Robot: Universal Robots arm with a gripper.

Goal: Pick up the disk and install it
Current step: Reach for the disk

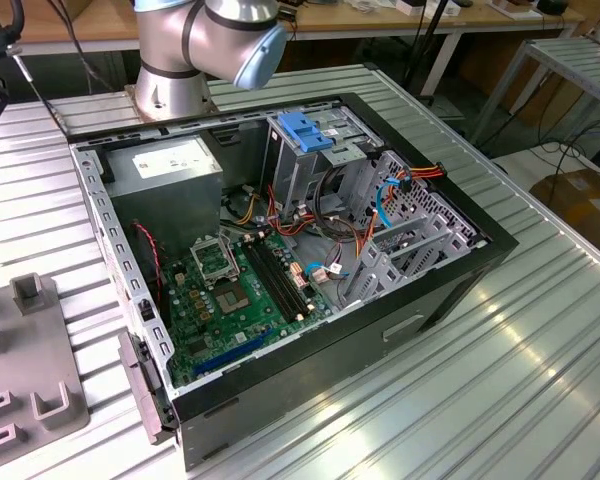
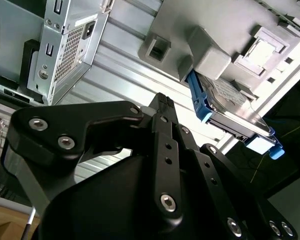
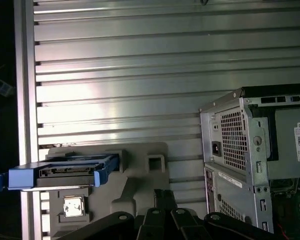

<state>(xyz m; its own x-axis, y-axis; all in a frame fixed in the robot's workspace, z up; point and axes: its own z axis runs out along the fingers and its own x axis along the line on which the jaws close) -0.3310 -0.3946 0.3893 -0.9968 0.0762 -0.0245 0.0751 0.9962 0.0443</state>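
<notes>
At the exterior view's left, a matte grey moulded holder (image 1: 40, 380) sits on the ribbed aluminium desk (image 1: 540, 360). In both wrist views the disk (image 3: 65, 175), a flat metal slab framed in blue plastic, stands on edge in that holder, apart from the black gripper (image 2: 160, 107). Its jaws are shut on nothing. The pick-up looks not yet begun, and a grasp would need squaring to the slim edges. Rightward lies the open steel case (image 1: 450, 290).
</notes>
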